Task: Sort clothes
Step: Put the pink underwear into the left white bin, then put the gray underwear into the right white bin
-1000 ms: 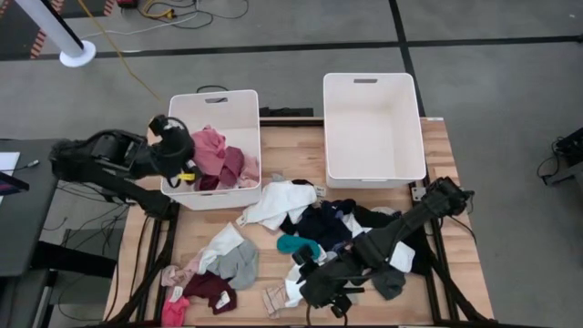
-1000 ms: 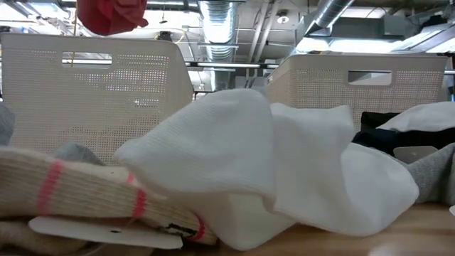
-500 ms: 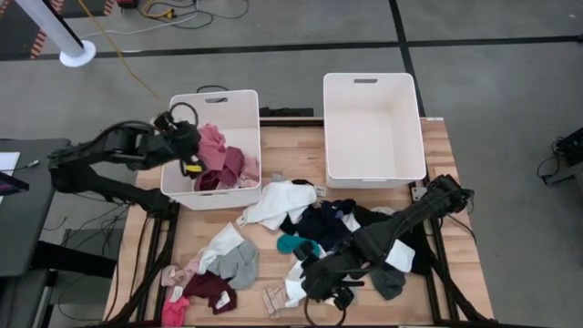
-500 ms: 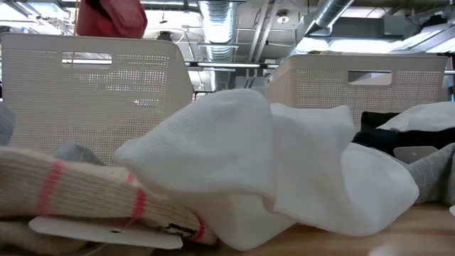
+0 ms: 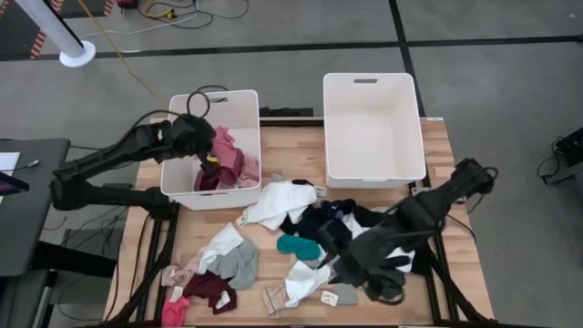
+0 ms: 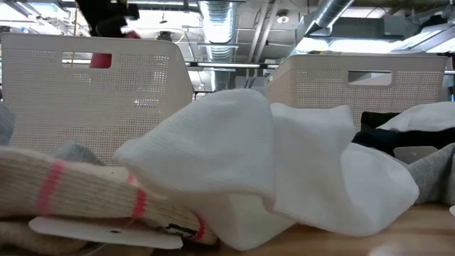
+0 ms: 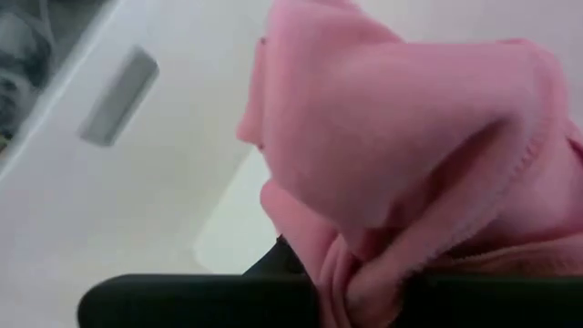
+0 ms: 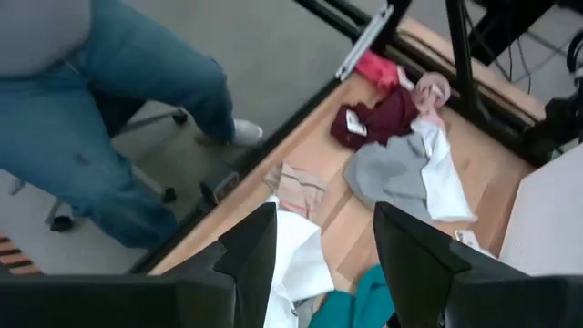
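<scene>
The clothes lie in a loose pile on the table: a white garment (image 5: 282,202), a navy one (image 5: 323,223), a teal one (image 5: 299,246), a grey one (image 5: 239,262) and a maroon one (image 5: 211,292). More pink and maroon pieces (image 5: 232,169) lie in the left white bin (image 5: 209,199). My left gripper (image 5: 205,155) hangs over that bin, shut on a pink garment (image 7: 401,137). My right gripper (image 8: 323,251) hovers open above the near side of the pile (image 5: 330,261), over a white piece (image 5: 305,281), with nothing between its fingers. My left gripper pinches a bunched fold of the pink garment (image 7: 364,282) between its two fingers. It slants down into the left bin. The cloth bulges out ahead of the fingers; the bin wall hides whether it rests on the clothes below.
The right white bin (image 5: 373,179) stands at the far right with nothing in it. A striped sock (image 5: 273,299) and a pink piece (image 5: 175,305) lie near the table's front left. A person in jeans (image 8: 109,137) sits beyond the table's near edge.
My left gripper has carried the pink garment from the left bin's left rim toward the right, over the bin, and down; the cloth has sunk from above the rim to inside it. My right gripper has risen from the pile and drawn back toward the table's right edge, uncovering a white piece.
</scene>
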Motion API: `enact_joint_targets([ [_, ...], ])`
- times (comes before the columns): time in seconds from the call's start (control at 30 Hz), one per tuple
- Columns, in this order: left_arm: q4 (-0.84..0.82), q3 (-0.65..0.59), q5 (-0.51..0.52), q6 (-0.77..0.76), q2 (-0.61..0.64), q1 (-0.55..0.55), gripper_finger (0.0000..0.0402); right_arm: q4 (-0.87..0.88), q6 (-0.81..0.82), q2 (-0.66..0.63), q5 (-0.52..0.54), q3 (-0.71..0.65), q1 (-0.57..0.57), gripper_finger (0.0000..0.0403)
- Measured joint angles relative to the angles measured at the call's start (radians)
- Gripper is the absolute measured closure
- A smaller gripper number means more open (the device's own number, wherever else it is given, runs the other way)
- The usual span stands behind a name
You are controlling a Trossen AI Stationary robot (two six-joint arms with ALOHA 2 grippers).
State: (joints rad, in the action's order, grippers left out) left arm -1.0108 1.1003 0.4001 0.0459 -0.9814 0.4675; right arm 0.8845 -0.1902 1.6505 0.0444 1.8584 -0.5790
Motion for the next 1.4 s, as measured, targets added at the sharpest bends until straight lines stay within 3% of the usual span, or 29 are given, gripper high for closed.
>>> enact_joint_targets([
  [0.23,0.055,-0.085,-0.213,0.058,-0.034,0.205,0.0402,0.053,0.006,-0.023,0.003,0.0,-0.047,0.0205],
  [0.6,0.132,-0.126,-0.361,0.086,-0.115,0.346,0.0387,0.103,0.029,-0.064,0.007,-0.019,-0.047,0.021],
  [0.73,0.163,-0.126,-0.378,0.079,-0.133,0.349,0.0355,0.05,0.041,-0.138,0.007,-0.118,-0.04,0.0218],
  [1.1,0.157,-0.126,-0.39,0.062,-0.131,0.349,0.0202,-0.242,0.141,-0.436,0.015,-0.549,-0.002,0.0232],
  [1.4,0.141,-0.038,-0.426,0.047,-0.096,0.324,0.0187,-0.356,0.16,-0.592,0.038,-0.728,0.012,0.0232],
])
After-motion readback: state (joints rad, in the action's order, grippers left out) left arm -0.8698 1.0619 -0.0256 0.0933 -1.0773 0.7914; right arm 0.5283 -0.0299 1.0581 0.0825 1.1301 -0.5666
